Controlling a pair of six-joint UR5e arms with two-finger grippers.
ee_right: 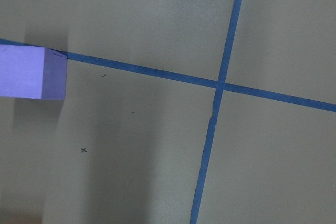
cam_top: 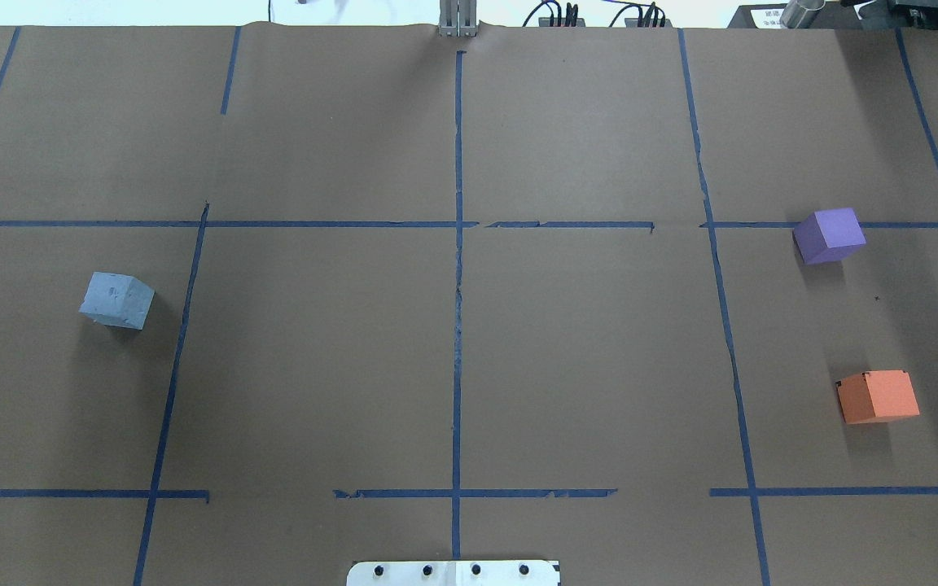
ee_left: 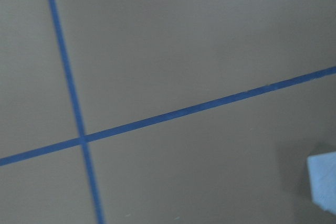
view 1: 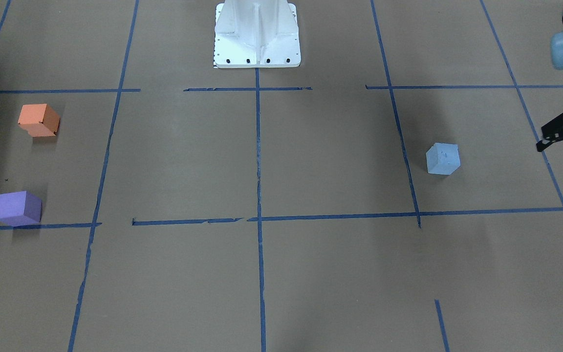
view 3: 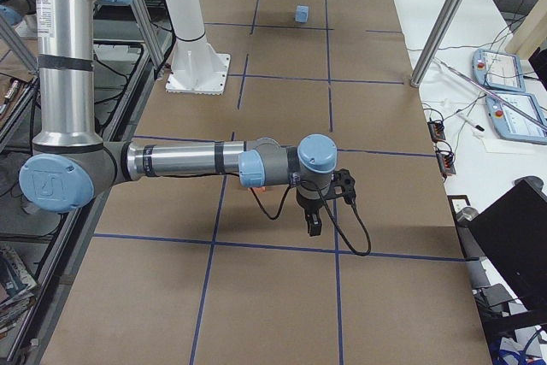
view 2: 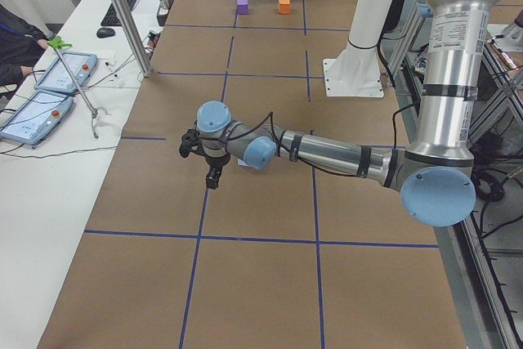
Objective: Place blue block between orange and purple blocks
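Count on table (view 1: 311, 274): blocks, 3 in total.
- blue block (view 1: 443, 158): 1
- orange block (view 1: 39, 120): 1
- purple block (view 1: 18, 208): 1

Robot arms: 2, left arm (view 2: 327, 153) and right arm (view 3: 188, 161).
White pedestal base (view 1: 257, 34): 1.
Handheld pendants (view 2: 67, 71) on side bench: 2.

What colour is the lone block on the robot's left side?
Light blue; the block shows best in the overhead exterior view.
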